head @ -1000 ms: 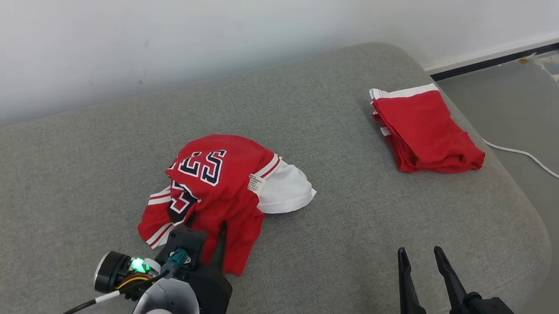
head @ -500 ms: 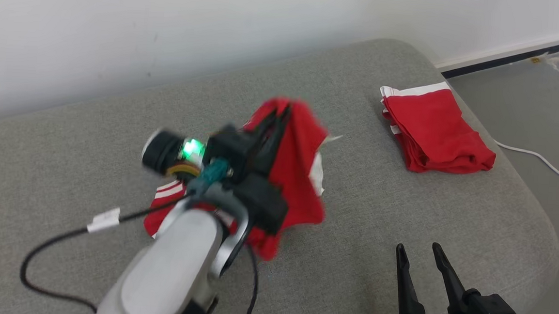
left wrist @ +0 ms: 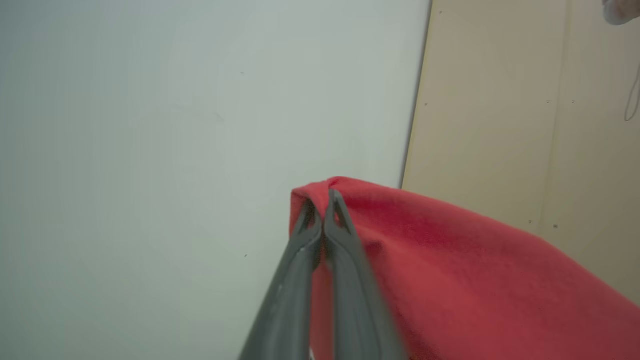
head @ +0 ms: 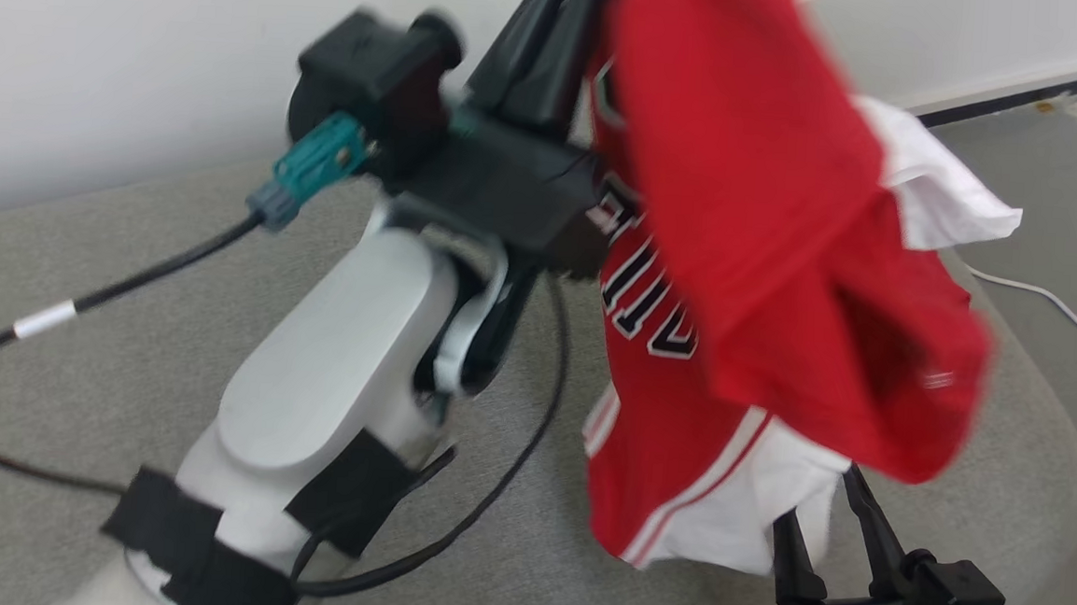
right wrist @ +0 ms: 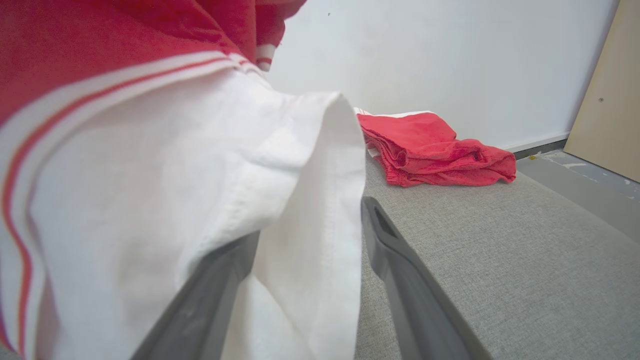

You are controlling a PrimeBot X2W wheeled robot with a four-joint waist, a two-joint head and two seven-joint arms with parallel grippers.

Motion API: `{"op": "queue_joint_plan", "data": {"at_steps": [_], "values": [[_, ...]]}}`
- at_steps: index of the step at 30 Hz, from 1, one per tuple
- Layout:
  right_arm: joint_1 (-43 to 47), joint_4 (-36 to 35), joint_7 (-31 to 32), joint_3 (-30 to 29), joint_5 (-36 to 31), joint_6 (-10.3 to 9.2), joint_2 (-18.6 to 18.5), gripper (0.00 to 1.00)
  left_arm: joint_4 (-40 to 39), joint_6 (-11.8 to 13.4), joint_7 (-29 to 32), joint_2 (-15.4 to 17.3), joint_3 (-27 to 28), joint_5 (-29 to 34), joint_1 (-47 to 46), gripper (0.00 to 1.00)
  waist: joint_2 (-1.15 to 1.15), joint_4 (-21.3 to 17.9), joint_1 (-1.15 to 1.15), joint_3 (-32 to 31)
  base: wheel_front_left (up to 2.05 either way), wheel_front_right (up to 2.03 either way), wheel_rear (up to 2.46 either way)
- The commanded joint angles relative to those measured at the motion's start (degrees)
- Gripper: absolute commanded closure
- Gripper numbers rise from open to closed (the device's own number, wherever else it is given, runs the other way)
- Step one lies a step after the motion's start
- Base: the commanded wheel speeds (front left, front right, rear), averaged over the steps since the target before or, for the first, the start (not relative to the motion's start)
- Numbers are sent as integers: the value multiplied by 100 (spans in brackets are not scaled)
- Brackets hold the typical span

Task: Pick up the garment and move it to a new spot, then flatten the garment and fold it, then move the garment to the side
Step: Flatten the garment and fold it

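Left gripper point(left wrist: 324, 200) up from lower left to top centre of head view, pinched shut on a fold of the red-and-white basketball jersey point(head: 747, 259), which hangs mid-frame off the grey upholstered cushion point(head: 79, 330). Carry clear of the folded red garment point(right wrist: 430, 150), lower slowly. Right gripper point(head: 820, 516) fully open, white hem hanging against its fingers.

Garment point(head: 764, 288) (blurred) cut off at top.

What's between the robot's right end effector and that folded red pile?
In the right wrist view, the jersey's white hem hangs between the right end effector's fingers; past that, bare grey cushion reaches the folded red pile.
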Motion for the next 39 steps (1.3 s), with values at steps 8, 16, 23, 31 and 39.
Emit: {"op": "queue_joint_plan", "data": {"at_steps": [8, 16, 23, 31, 39], "values": [[-80, -72, -26, 68, -78, -14, 16, 0, 1359, 463, 17, 654, 314, -358, 1690, 60, 0, 625, 0, 173, 0, 0, 0], [-178, -9, -26, 182, -108, -14, 14, 0, 2084, 566, -247, 908, 838, -549, 2206, 0, 0, 854, 0, 190, 0, 0, 0], [-78, 18, -26, 120, -166, -14, 15, 0, 1844, 667, -287, 1182, 864, -282, 2558, 0, 0, 909, 0, 74, 0, 0, 0], [27, -20, -26, 49, -202, -14, 15, 0, 184, 432, 162, 1094, -97, 193, 3208, 0, 0, 932, 0, 8, 0, 0, 0], [-54, -8, -27, 149, -146, -14, 14, 0, -729, 294, 952, 775, -772, -115, 3765, 0, 0, 800, 0, 44, 0, 0, 0]]}}
